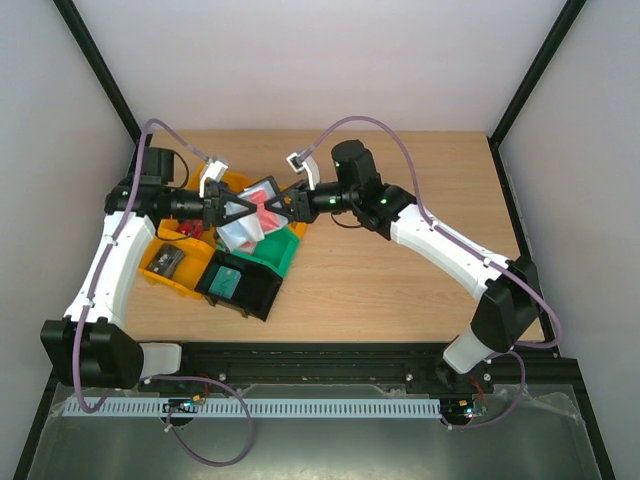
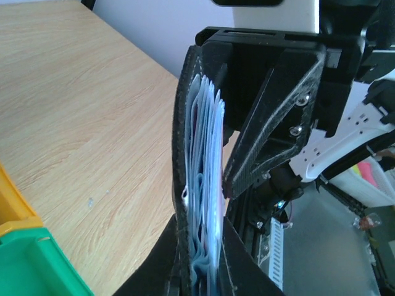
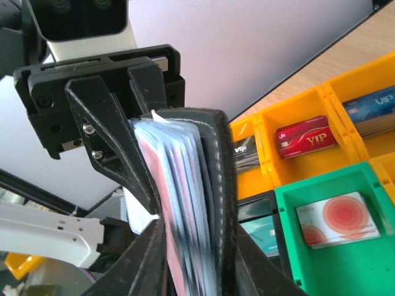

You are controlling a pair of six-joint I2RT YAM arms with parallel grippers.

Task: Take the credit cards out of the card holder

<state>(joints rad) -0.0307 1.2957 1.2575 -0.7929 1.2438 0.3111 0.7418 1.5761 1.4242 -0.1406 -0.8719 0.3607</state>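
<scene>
- Possibly the worst outcome was a drop: the card holder (image 2: 182, 154) hung in the air over the corner of the green bin (image 3: 321, 271), on the side next to the yellow bin (image 3: 271, 123). Only the two grippers carried it.
- The left gripper (image 1: 238, 208) was closed on the card holder, with one finger on the black cover and the other on the pale pocket pages.
- The right gripper (image 1: 284, 204) had its jaws on both sides of the holder from the opposite end. Whether it really pinched or only lay against the holder, I could not tell. With a loose hold there, the holder could twist out of the one grip.
- The credit cards (image 3: 154, 179) were inside the holder, above the green bin, showing pink and red edges between pale blue pocket faces. They looked tightly packed, so pulling one might drag several out, or the whole holder.
- A fallen card could land on the white card with red circles (image 3: 336, 219) inside the green bin, or near the red VIP card (image 3: 302, 139) in the bin beside it, and get mixed up.
- The holder was seen edge-on, so the number of cards stayed unclear. From above, most of its open pocket pages were in view, and the upper fingertips showed on top of them.
</scene>
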